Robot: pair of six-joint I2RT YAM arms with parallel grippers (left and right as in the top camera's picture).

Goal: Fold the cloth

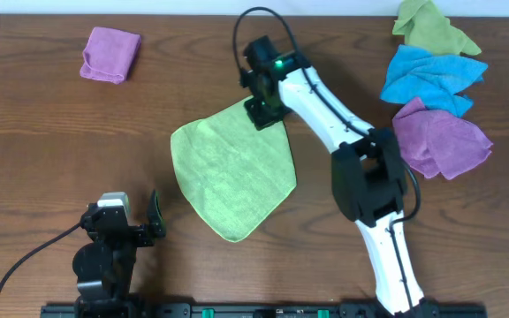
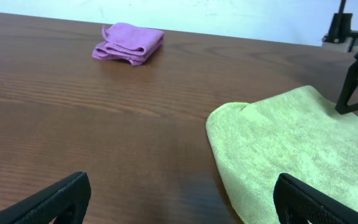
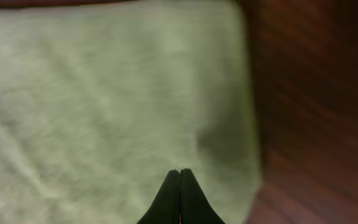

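Note:
A light green cloth (image 1: 232, 172) lies flat in the middle of the table, rounded at the left and tapering to a point toward the front. It also shows in the left wrist view (image 2: 291, 143) and fills the right wrist view (image 3: 104, 93). My right gripper (image 1: 262, 110) is over the cloth's far right corner. Its fingers (image 3: 180, 177) are pressed together, and no cloth shows between the tips. My left gripper (image 1: 153, 216) is open and empty (image 2: 179, 199), raised above the table at the front left, just left of the cloth's edge.
A folded purple cloth (image 1: 110, 54) lies at the far left and shows in the left wrist view (image 2: 129, 42). A green cloth (image 1: 431, 26), a blue cloth (image 1: 431, 78) and a purple cloth (image 1: 440, 137) are piled at the far right.

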